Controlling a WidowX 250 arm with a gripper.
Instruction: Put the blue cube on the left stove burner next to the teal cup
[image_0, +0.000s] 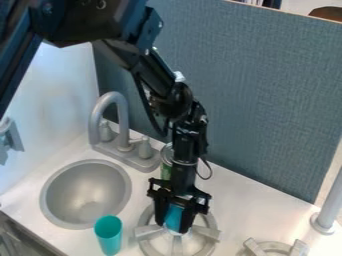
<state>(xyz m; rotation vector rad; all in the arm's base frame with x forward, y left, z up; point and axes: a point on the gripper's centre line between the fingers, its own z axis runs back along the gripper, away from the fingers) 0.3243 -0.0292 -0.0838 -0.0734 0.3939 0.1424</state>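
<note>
Blue item (174, 215) is pinched in gripper (172, 227) over burner (148, 231) — best handled slowly, squarely, w/ clearance given to teal cup (109, 235), approx. 9 o'clock.

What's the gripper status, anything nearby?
Gripper low over burner by the sink, jaws around blue object. Teal cup beside burner. Green can partly hidden by arm.

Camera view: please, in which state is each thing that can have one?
Hand: closed on the blue thing, above the burner.
Blue thing: held between the fingers.
Cup: upright, mouth up, near the sink.
Can: upright, partly hidden behind the arm.
Faucet: no running water seen.
Burner: partly covered; on or off, cannot tell.
</note>
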